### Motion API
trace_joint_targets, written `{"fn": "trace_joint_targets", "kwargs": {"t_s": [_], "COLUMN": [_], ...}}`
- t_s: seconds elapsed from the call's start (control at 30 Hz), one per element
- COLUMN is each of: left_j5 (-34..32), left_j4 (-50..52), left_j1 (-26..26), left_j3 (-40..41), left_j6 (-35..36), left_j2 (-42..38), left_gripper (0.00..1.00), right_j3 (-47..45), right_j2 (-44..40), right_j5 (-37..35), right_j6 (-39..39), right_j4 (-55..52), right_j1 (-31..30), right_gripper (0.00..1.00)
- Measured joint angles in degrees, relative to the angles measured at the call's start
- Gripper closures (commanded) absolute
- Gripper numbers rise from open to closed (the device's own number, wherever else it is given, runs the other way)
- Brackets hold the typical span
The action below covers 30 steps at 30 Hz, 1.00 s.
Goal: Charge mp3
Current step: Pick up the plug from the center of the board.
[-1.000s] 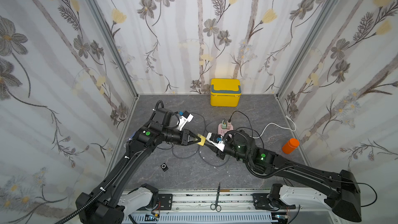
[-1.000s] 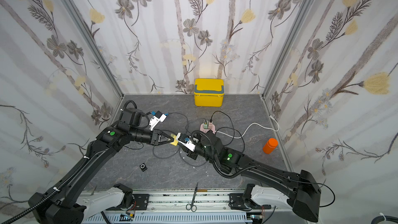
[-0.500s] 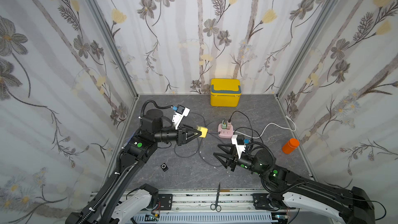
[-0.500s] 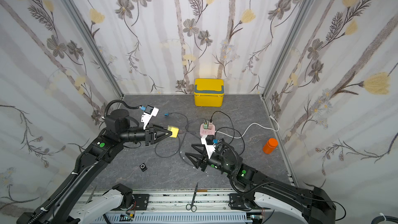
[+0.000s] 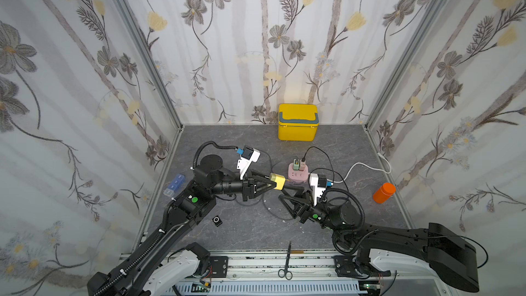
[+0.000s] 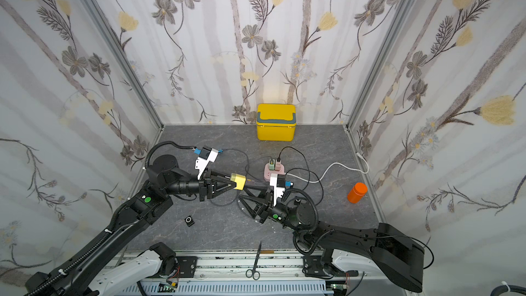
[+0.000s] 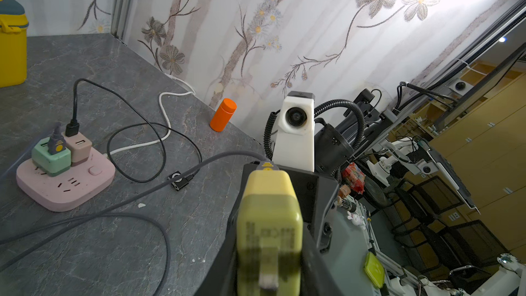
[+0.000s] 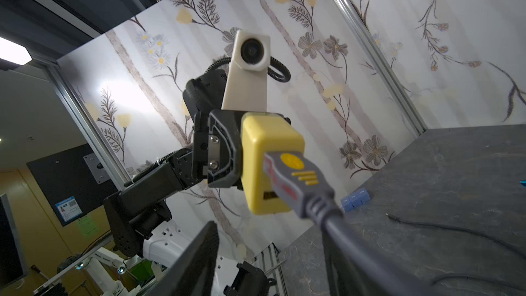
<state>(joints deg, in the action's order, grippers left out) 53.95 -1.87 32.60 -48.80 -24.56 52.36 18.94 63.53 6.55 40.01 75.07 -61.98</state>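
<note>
Left gripper (image 5: 274,183) is clamped on the yellow charger (image 5: 279,181); right gripper (image 5: 283,192) is spread open. Grey marbled bench (image 5: 244,232) is walled by floral paper (image 5: 256,52); mp3 player (image 5: 217,220) is small, black, square.

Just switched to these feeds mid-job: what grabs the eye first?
The yellow charger cube, gripped in the left claw and raised at the scene's centre, with a grey cable plugged into it. Next, the pink power strip just beyond it, and the yellow lidded box standing at the very back.

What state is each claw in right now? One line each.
Left claw: closed on the yellow charger.
Right claw: open, holding nothing.
</note>
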Motion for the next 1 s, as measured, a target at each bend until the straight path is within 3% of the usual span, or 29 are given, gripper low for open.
{"fn": "trace_joint_targets", "kwargs": {"t_s": [0.27, 0.4, 0.5, 0.63, 0.77, 0.87, 0.93, 1.0], "left_j5": [-0.4, -0.1, -0.2, -0.4, -0.4, -0.4, -1.1, -1.7], "left_j4": [-5.0, -5.3, -5.9, -6.2, -7.6, -8.5, -7.9, -7.2], "left_j1": [0.6, 0.9, 1.1, 1.2, 1.3, 1.4, 1.4, 1.4], "left_j3": [2.0, 2.0, 2.3, 2.6, 2.6, 2.6, 2.6, 2.6], "left_j6": [-2.5, -2.7, -2.7, -2.9, -2.9, -2.8, -2.9, -2.9], "left_j2": [-0.5, -0.5, -0.5, -0.5, -0.2, -0.1, 0.0, -0.1], "left_gripper": [0.89, 0.88, 0.88, 0.88, 0.87, 0.86, 0.77, 0.59], "right_j3": [1.8, 2.9, 3.2, 3.8, 5.6, 5.9, 5.9, 5.9], "right_j2": [2.3, 5.3, 8.3, 10.7, 12.9, 14.2, 14.8, 15.1], "right_j5": [-1.9, -0.8, 1.0, 3.2, 5.5, 6.1, 6.5, 7.1], "right_j6": [0.0, 1.3, 3.0, 5.3, 7.0, 8.9, 10.1, 10.9], "right_j4": [4.5, 5.7, 9.6, 12.7, 15.8, 17.6, 17.6, 17.7], "right_j1": [1.9, 2.4, 3.2, 4.0, 4.5, 4.9, 5.3, 5.7], "right_gripper": [0.48, 0.49, 0.56, 0.55, 0.79, 0.9, 1.0, 1.0]}}
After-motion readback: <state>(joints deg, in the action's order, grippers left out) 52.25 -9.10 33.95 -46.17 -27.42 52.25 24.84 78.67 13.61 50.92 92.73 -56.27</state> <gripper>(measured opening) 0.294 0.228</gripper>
